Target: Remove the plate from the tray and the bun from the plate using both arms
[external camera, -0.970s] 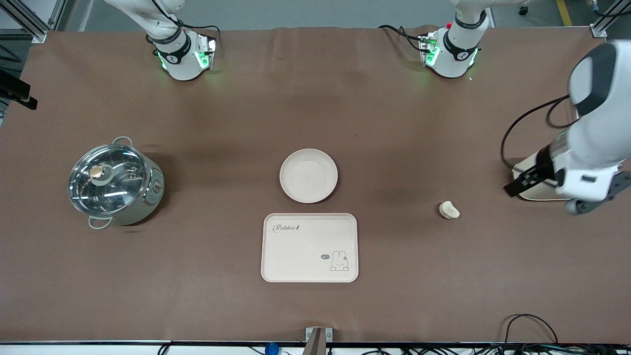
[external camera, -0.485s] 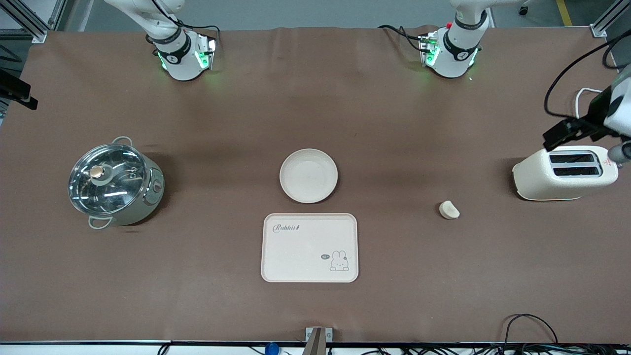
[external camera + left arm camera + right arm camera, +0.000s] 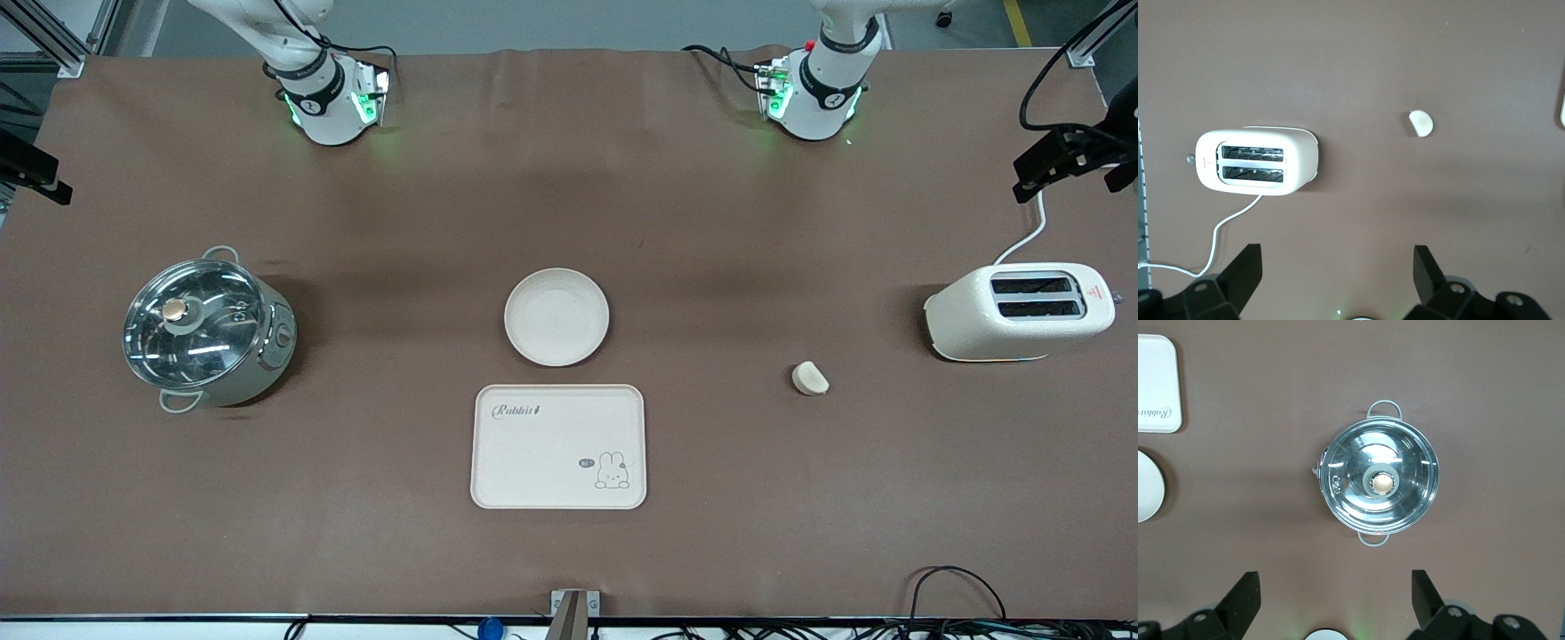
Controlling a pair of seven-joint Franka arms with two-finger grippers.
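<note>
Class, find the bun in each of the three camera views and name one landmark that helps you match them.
Front view: the bun lies on the table between the tray and the toaster.
Left wrist view: the bun lies beside the toaster.
Right wrist view: not in it.
Shared landmark: the toaster.

Front camera overlooks everything; wrist cameras look straight down, sharing its tabletop [image 3: 711,231].

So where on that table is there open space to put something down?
Bare cloth lies between the pot and the plate, and between the tray and the bun. It is tightest where plate meets tray, and between bun and toaster.
</note>
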